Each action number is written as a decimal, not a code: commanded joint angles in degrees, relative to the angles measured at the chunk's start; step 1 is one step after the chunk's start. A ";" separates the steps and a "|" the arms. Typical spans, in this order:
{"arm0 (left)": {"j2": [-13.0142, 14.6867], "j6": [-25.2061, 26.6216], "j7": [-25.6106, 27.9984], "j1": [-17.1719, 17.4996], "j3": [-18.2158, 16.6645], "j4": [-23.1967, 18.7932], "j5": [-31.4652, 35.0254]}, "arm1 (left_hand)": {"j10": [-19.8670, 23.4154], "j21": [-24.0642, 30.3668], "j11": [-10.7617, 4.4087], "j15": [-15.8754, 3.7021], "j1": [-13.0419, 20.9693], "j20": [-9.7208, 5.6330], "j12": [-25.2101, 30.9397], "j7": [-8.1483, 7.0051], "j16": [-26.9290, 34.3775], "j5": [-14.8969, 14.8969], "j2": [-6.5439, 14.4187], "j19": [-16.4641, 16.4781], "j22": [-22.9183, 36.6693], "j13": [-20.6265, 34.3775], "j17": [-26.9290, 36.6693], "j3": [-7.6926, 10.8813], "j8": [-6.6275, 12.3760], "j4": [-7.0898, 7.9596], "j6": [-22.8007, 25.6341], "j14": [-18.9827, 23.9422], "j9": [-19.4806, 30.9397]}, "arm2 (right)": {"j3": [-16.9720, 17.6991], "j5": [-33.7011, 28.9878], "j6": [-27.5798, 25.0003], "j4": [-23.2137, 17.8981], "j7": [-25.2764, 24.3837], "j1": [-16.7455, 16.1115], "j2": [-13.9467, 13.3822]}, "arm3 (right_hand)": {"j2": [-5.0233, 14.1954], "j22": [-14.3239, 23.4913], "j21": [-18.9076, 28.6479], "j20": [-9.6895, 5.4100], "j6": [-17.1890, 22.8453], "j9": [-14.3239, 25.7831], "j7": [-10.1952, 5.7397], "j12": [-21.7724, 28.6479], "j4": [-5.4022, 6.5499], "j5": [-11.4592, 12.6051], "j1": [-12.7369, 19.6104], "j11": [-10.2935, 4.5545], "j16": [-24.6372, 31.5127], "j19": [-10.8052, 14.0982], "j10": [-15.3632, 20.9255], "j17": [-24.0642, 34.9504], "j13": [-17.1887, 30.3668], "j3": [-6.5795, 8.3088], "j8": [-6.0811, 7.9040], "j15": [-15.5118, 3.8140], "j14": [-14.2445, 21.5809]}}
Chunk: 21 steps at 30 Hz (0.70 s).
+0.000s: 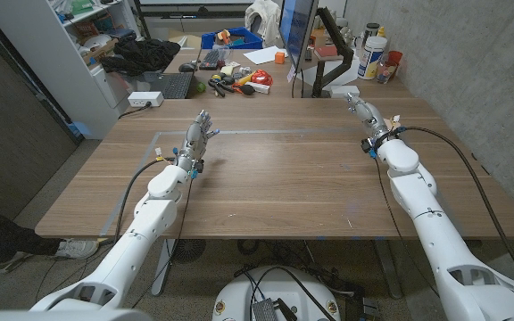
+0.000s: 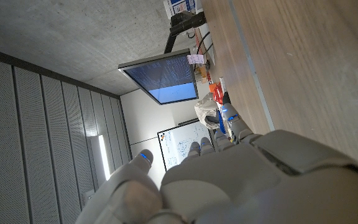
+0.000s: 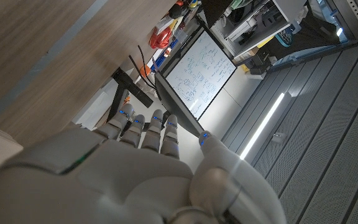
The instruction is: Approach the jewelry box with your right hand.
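My left hand (image 1: 196, 143) hovers over the left part of the wooden table (image 1: 284, 178), fingers stretched forward and apart, holding nothing. My right hand (image 1: 362, 109) is over the far right of the table, near its back edge, fingers extended and empty. The left wrist view looks over the palm of my left hand (image 2: 229, 180), the fingers straight, with the table's wood beside them. In the right wrist view my right hand (image 3: 123, 174) also reaches out straight with nothing in it.
A second desk behind the table carries a monitor (image 1: 297, 36), a keyboard (image 1: 172, 86), white bottles (image 1: 370, 55) and several small tools. A shelf unit (image 1: 87, 36) stands at the far left. Pale tape lines (image 1: 239, 132) mark the tabletop.
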 commanded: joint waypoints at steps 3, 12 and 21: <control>-0.34 0.24 0.29 0.11 -0.02 -0.24 0.71 | -7.61 -0.04 -0.26 -1.00 0.29 -3.07 0.37 -0.39 0.25 0.39 6.44 -12.16 0.07 0.29 0.19 -0.25 0.21 -0.15 -7.35 -7.72 0.30 | -0.34 -3.75 -0.34 -1.46 -1.16 1.21 -2.22 | 2.08 0.09 0.11 -5.52 0.48 0.17 -0.01 0.17 -0.24 -0.25 0.97 -0.35 0.10 0.38 0.65 0.02 0.27 0.26 0.24 -2.19 0.47; -0.09 -0.12 0.55 0.11 0.15 -0.05 1.66 | -7.59 -0.08 -0.30 -0.95 0.30 -3.04 0.38 -0.41 0.25 0.45 6.45 -12.19 0.07 0.29 0.19 -0.33 0.21 -0.15 -7.35 -7.73 0.30 | -1.30 -7.53 -0.71 -1.08 -3.01 2.53 -3.28 | 2.17 0.10 0.07 -5.59 0.60 0.18 -0.15 0.09 -0.35 -0.30 1.28 -0.45 0.03 0.44 0.73 0.04 0.27 0.43 0.14 -2.25 0.49; 0.02 -0.22 0.60 0.27 0.04 -0.21 1.81 | -7.57 -0.10 -0.23 -0.93 0.30 -2.99 0.39 -0.37 0.27 0.50 6.50 -12.16 0.06 0.29 0.18 -0.40 0.23 -0.13 -7.30 -7.70 0.30 | -1.98 -10.99 -1.66 -1.44 -4.68 3.44 -4.37 | 2.33 0.10 0.01 -5.69 1.14 0.18 -0.37 0.01 -0.56 -0.27 1.77 -0.68 -0.04 0.51 0.85 0.02 0.26 0.74 0.18 -2.42 0.57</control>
